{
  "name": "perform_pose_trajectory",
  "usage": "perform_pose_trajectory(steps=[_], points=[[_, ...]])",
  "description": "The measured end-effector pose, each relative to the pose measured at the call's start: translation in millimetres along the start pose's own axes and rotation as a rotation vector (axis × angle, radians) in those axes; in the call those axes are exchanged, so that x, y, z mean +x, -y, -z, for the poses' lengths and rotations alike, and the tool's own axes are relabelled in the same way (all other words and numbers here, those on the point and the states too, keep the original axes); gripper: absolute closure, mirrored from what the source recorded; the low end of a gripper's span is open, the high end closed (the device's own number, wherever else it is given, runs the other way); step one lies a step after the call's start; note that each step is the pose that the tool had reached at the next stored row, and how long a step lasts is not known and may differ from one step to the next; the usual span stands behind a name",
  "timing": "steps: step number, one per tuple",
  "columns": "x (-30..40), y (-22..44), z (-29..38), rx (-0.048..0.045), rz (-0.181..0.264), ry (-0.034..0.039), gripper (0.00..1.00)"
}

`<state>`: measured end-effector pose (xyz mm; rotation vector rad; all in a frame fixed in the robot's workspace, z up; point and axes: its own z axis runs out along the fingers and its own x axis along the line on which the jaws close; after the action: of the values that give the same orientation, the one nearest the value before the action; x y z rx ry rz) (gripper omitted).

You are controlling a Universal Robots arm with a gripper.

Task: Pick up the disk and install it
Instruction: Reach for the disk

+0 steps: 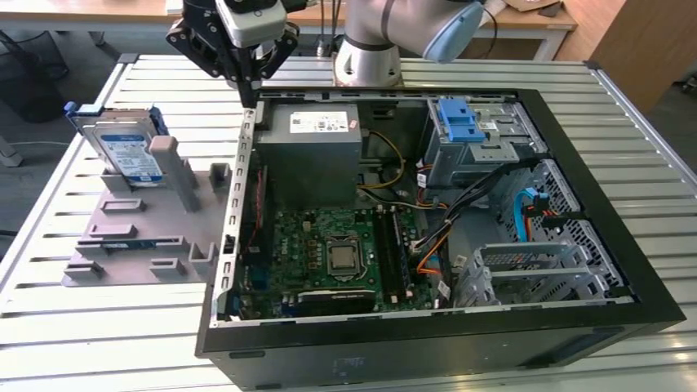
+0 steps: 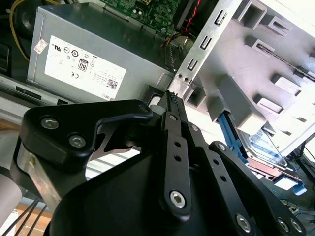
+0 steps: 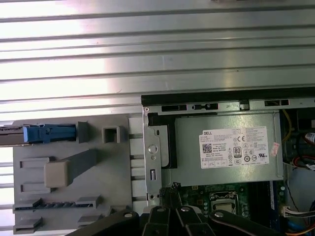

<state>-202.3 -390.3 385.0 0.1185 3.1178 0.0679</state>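
Fingers [image 2: 173, 129] of the gripper [image 1: 253, 91] look pressed together with nothing between them, hanging over the far edge of the open computer case [image 1: 436, 351], just by the grey power supply [image 1: 316, 155]. The disk [image 1: 123, 153] stands on edge in a grey rack [image 1: 120, 241] on the slatted table [image 1: 621, 106]. It is at the exterior view's left of the case, apart from the gripper.

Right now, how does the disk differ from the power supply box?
The disk stands on edge in the grey holder outside the case; the power supply box sits mounted inside it. The disk is much smaller than the power supply box. The disk carries blue side rails; the power supply box has none. Both are grey metal with a white label.
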Motion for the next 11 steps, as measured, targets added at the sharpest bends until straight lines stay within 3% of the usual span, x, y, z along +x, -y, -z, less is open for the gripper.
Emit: perform_pose_trajectory(steps=[11], points=[[6.5,-0.3,-0.3,0.0002,0.0,-0.0001,0.89]])
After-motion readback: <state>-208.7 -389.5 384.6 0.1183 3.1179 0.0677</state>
